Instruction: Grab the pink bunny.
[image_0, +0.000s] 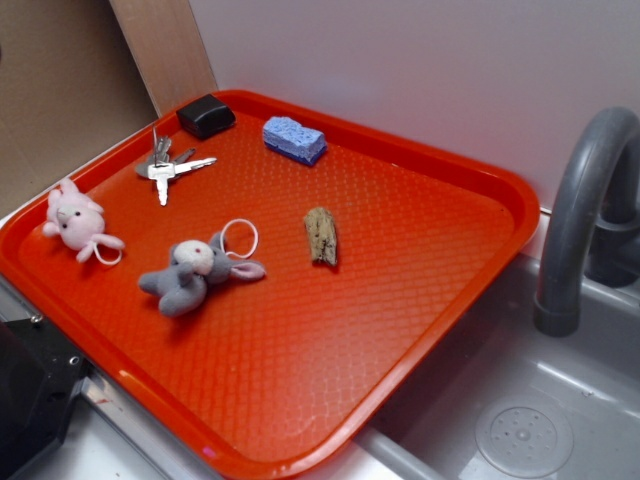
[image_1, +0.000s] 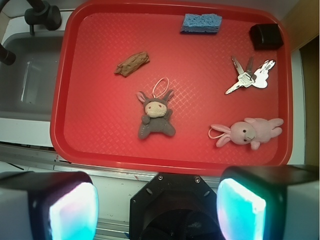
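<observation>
Two plush bunnies, one pink bunny (image_1: 249, 131), one grey bunny (image_1: 155, 116); fingers (image_1: 73, 209) apart, empty.

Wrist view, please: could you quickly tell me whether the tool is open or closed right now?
Tool: open, holding nothing, above the red plastic tray's near rim.

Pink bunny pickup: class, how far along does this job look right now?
Nothing is done yet: the pink bunny lies untouched on the red tray, near the keys. In hand: the gripper hangs open above the tray's near edge, holding nothing. Left: move over the pink bunny, not the grey bunny, descend, close and lift.
</observation>
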